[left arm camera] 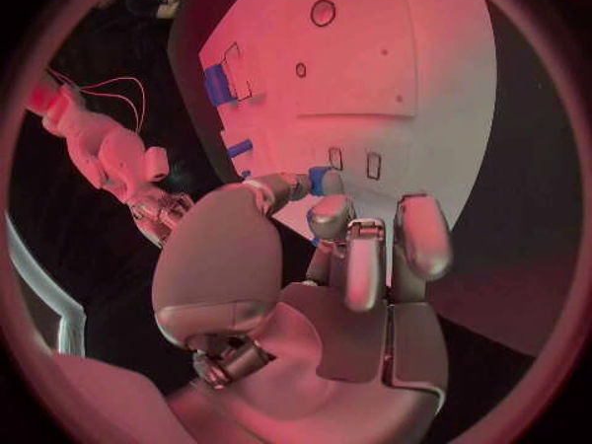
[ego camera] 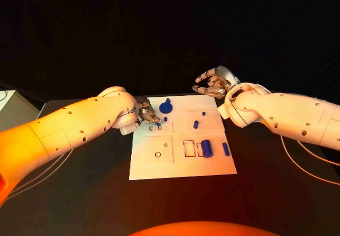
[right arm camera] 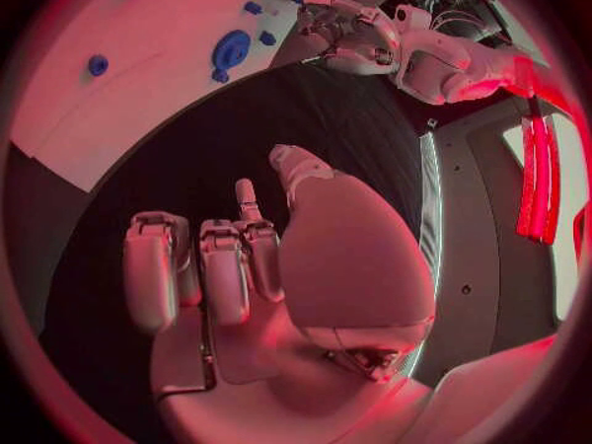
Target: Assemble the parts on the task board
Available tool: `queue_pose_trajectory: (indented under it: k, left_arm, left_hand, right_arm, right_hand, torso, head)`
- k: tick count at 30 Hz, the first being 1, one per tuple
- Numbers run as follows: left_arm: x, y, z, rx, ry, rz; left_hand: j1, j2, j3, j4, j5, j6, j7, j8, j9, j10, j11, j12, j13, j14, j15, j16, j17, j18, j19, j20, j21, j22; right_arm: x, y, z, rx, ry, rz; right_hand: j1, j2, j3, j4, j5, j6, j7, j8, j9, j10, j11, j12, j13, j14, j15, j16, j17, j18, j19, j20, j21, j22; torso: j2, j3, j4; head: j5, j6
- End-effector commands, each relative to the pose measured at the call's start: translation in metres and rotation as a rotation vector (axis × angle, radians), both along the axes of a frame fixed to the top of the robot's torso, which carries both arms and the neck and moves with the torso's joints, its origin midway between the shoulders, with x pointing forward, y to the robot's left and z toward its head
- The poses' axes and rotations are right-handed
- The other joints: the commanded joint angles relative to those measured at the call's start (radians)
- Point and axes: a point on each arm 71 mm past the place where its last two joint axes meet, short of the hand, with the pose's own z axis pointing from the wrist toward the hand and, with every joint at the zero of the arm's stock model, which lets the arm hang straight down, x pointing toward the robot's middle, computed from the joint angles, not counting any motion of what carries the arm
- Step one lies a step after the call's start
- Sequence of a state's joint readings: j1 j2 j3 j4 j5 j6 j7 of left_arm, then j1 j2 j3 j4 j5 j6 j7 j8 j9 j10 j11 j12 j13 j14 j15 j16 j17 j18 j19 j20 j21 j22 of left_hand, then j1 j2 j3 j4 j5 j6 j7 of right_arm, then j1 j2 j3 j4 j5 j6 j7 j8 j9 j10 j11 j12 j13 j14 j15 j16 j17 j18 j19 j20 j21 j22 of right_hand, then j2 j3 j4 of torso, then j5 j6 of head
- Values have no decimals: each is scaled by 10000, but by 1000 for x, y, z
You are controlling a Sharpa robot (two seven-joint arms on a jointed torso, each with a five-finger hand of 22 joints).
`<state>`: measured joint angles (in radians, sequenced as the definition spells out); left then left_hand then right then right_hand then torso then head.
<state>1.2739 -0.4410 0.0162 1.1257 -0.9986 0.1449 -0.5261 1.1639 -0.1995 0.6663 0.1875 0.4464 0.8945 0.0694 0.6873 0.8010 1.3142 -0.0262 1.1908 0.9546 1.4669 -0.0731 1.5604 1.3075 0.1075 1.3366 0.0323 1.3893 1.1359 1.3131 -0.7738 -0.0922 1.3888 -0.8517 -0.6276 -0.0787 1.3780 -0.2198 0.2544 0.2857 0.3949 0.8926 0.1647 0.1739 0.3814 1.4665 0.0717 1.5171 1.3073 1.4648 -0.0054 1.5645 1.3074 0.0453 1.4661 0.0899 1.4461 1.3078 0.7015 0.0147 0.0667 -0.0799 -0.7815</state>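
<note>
The flat white rectangular task board sits at frame centre, most small blue plastic parts loose on it: a round toothed disc upper left, a stubby cylinder and a thin bar at right. Assembly looks barely begun (my judgement). The left hand pinches a small blue piece over the board's upper-left edge. The right hand hovers beyond the top edge, fingers loosely curled, holding nothing. The matte black table fades into dark surroundings.

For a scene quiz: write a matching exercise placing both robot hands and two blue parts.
1 left robot hand
2 right robot hand
3 blue disc
4 blue cylinder

A beside the rectangular slot
B beyond the task board's far edge, empty
C lying near the board's far left corner
D board's left edge, pinching a small blue part

1-D, 2-B, 3-C, 4-A
</note>
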Motion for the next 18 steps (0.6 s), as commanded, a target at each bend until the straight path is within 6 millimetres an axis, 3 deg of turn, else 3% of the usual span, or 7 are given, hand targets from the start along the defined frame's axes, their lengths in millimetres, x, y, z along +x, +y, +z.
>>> queue_pose_trajectory:
  k: [1,9,18]
  left_arm:
    - [-1,-3,-1,53,162,-281]
    - [-1,-1,-5,156,828,-545]
    - [2,4,-6,285,1392,-735]
  left_hand:
    - [61,55,1566,-1639,35,259,-216,-17,1,36,-11,-1,-7,934,-95,-42,2299,-199,59,-20,29,9]
    - [65,49,1570,-1653,37,261,-218,-24,3,19,-13,-35,-55,940,-98,-34,2317,-200,62,-23,31,14]
    - [74,44,1574,-1667,37,257,-217,-32,4,-3,-14,-68,-101,942,-98,-31,2324,-197,52,-24,24,-2]
  right_arm:
    - [0,1,0,-27,37,102]
    - [0,2,0,-27,42,110]
    - [1,4,-1,-33,50,146]
  right_hand:
    - [-70,-57,62,-2,65,-96,1,1,-6,468,81,-27,2147,1060,68,63,2634,-104,549,91,-48,1376]
    - [-70,-57,62,-2,65,-96,1,1,-6,468,81,-27,2147,1060,68,63,2634,-104,549,91,-48,1376]
    - [-70,-57,62,-2,65,-96,1,1,-6,468,81,-27,2147,1060,68,63,2634,-104,549,91,-48,1376]
  torso:
    - [3,-5,3]
    - [23,-2,-9]
    - [35,11,18]
  head:
    - [-5,-5]
    - [-27,-9]
    - [-51,-67]
